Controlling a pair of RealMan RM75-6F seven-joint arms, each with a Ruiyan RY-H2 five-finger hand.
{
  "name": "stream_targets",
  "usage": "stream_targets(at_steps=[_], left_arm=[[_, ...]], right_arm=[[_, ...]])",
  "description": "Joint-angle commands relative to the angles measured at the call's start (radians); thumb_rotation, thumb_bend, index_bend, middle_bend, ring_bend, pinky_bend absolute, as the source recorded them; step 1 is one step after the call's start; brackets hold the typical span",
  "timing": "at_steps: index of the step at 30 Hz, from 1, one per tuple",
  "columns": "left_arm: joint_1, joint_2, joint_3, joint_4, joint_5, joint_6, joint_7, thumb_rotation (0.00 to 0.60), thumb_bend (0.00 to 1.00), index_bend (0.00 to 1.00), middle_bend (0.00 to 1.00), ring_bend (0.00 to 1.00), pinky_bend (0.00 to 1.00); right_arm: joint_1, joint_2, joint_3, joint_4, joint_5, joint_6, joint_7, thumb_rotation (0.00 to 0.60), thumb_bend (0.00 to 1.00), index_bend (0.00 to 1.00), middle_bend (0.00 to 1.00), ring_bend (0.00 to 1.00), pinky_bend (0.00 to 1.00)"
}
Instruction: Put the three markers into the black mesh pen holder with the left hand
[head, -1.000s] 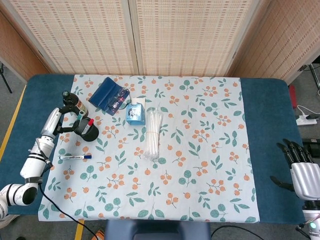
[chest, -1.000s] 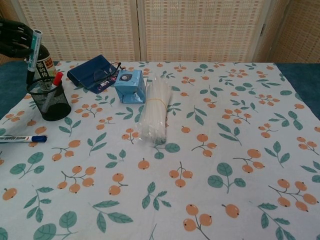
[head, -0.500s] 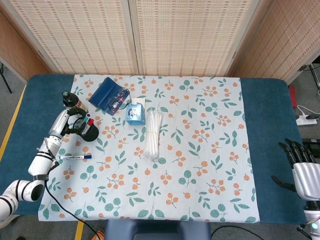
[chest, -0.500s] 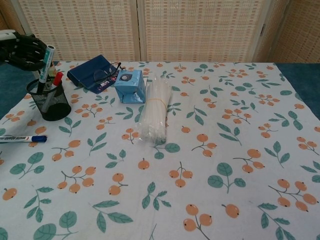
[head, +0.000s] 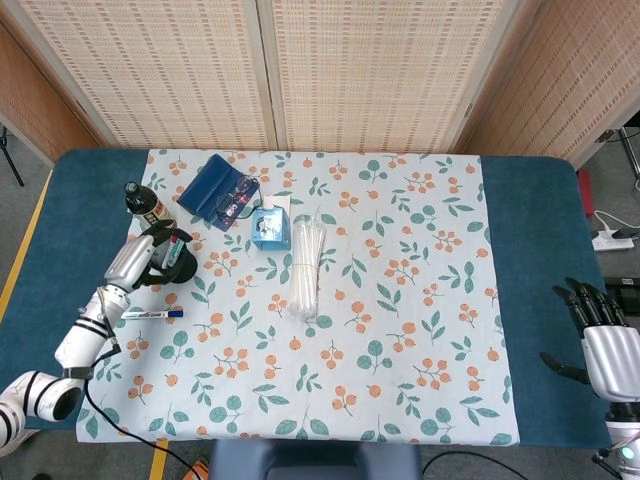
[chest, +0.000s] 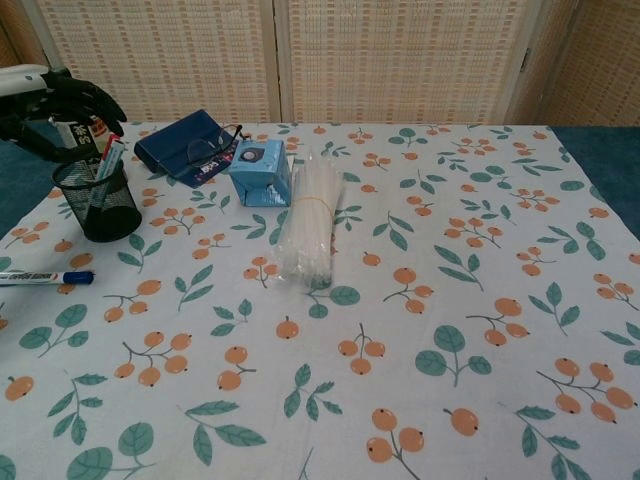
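The black mesh pen holder stands at the table's left side. Two markers stand in it: a red-capped one and a white one leaning right. My left hand hovers just above and left of the holder, fingers apart, holding nothing. A blue-capped marker lies flat on the cloth in front of the holder. Off the table's right edge my right hand is held with spread fingers, empty.
A dark bottle stands just behind the holder. Further right are a blue glasses case with glasses, a small blue box and a clear bundle of straws.
My left hand lowered the white marker into the holder and let it go. The marker now leans inside the holder and the hand has drawn slightly back toward me.
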Motion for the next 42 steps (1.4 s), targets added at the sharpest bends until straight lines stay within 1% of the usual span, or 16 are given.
stream_targets(at_steps=[1,3,4,5,7,8,10,12,16,19,24,28,32,36,42], left_arm=[[0.130,0.016,0.038,-0.211,-0.020,0.263,0.394,0.600,0.40,0.41,0.41,0.16,0.19],[0.187,0.001,0.065,-0.285,-0.025,0.369,0.565,0.600,0.40,0.40,0.42,0.17,0.19],[0.224,-0.021,0.083,-0.318,-0.023,0.442,0.672,0.600,0.40,0.40,0.43,0.17,0.19],[0.250,-0.043,0.098,-0.330,-0.015,0.495,0.742,0.600,0.40,0.40,0.44,0.18,0.19],[0.294,-0.100,0.125,-0.321,0.007,0.588,0.854,0.600,0.40,0.40,0.46,0.18,0.19],[0.318,-0.141,0.143,-0.299,0.018,0.632,0.911,0.600,0.40,0.40,0.46,0.19,0.19],[0.347,-0.207,0.166,-0.248,0.026,0.668,0.952,0.600,0.40,0.40,0.47,0.19,0.20],[0.358,-0.252,0.179,-0.201,0.013,0.656,0.954,0.600,0.40,0.40,0.47,0.19,0.20],[0.363,-0.331,0.175,-0.105,-0.043,0.594,0.947,0.600,0.40,0.40,0.46,0.20,0.20],[0.353,-0.389,0.164,-0.026,-0.069,0.550,0.951,0.600,0.40,0.40,0.45,0.20,0.20],[0.329,-0.450,0.145,0.054,-0.093,0.491,0.975,0.600,0.40,0.39,0.41,0.18,0.18],[0.309,-0.481,0.131,0.107,-0.090,0.467,0.973,0.600,0.40,0.37,0.38,0.18,0.18],[0.289,-0.498,0.106,0.152,-0.093,0.453,0.975,0.600,0.40,0.36,0.36,0.17,0.18],[0.280,-0.500,0.089,0.168,-0.089,0.459,0.972,0.600,0.40,0.36,0.32,0.16,0.18],[0.274,-0.506,0.077,0.192,-0.111,0.429,0.969,0.600,0.40,0.37,0.32,0.16,0.18]], right_arm=[[0.000,-0.001,-0.001,0.003,-0.003,0.001,0.005,0.600,0.00,0.15,0.06,0.09,0.15],[0.001,-0.002,-0.002,0.003,-0.005,-0.003,0.006,0.600,0.00,0.15,0.06,0.09,0.15],[0.003,-0.003,-0.003,0.003,-0.006,-0.005,0.006,0.600,0.00,0.15,0.06,0.08,0.15],[0.004,-0.003,-0.004,0.004,-0.007,-0.007,0.006,0.600,0.00,0.15,0.06,0.09,0.15],[0.005,-0.004,-0.004,0.003,-0.009,-0.008,0.005,0.600,0.00,0.15,0.06,0.09,0.15],[0.005,-0.004,-0.005,0.002,-0.011,-0.007,0.004,0.600,0.00,0.15,0.06,0.09,0.15],[0.004,-0.004,-0.006,0.001,-0.012,-0.007,0.003,0.600,0.00,0.15,0.06,0.09,0.15],[0.004,-0.003,-0.006,0.000,-0.011,-0.006,0.003,0.600,0.00,0.15,0.06,0.09,0.15],[0.003,-0.001,-0.006,-0.001,-0.011,-0.005,0.004,0.600,0.00,0.15,0.06,0.09,0.15],[0.002,0.000,-0.005,0.000,-0.007,-0.005,0.008,0.600,0.00,0.15,0.06,0.09,0.14],[0.003,0.000,-0.005,0.002,-0.006,-0.008,0.012,0.600,0.00,0.15,0.06,0.09,0.14],[0.004,0.000,-0.004,0.006,0.000,-0.011,0.015,0.600,0.00,0.15,0.06,0.09,0.14],[0.005,0.000,-0.004,0.009,0.003,-0.016,0.019,0.600,0.00,0.15,0.06,0.09,0.14],[0.008,-0.002,-0.003,0.012,0.009,-0.024,0.021,0.600,0.00,0.15,0.06,0.09,0.14],[0.011,-0.004,-0.003,0.015,0.011,-0.031,0.020,0.600,0.00,0.15,0.06,0.09,0.14]])
